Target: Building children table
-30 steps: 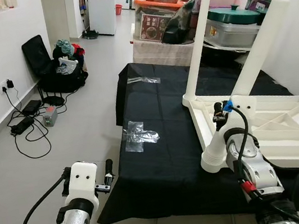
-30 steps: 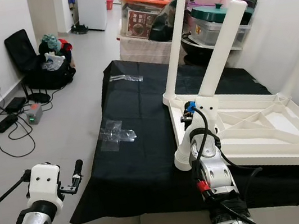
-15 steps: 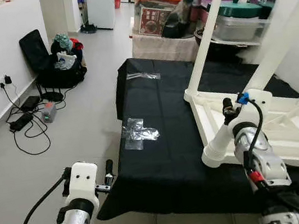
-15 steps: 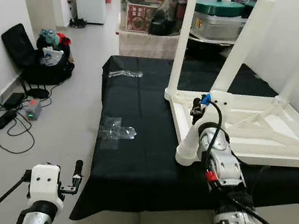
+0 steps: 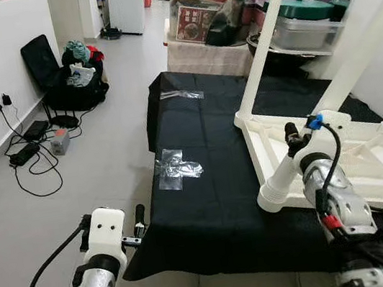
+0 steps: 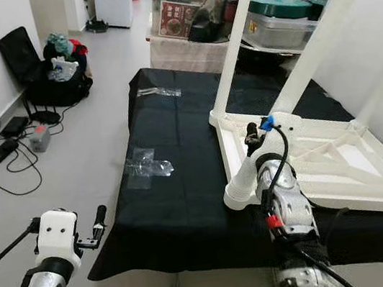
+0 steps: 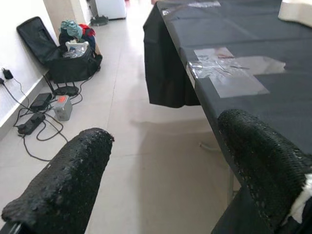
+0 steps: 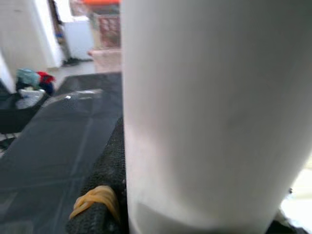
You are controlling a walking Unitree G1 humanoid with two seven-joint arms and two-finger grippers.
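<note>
Here, at lower right of your frame, your right pincer point(image 5: 293, 164) angles up, clamped on a loose white table leg point(image 5: 279, 184), a smooth plastic tube with a ribbed collar. The overturned children's table point(image 5: 369, 159), white and ribbed beneath, lies right of centre on the black-draped bench point(image 5: 201, 156). Your left pincer point(image 7: 165, 161) hangs wide at lower left.

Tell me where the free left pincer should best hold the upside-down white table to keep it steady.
Probably the far left upright leg, low down by its socket, coming from the robot's left over the black cloth. That leg stands at the far left corner, and its round shaft suits two fingers; the right pincer already holds another leg.
</note>
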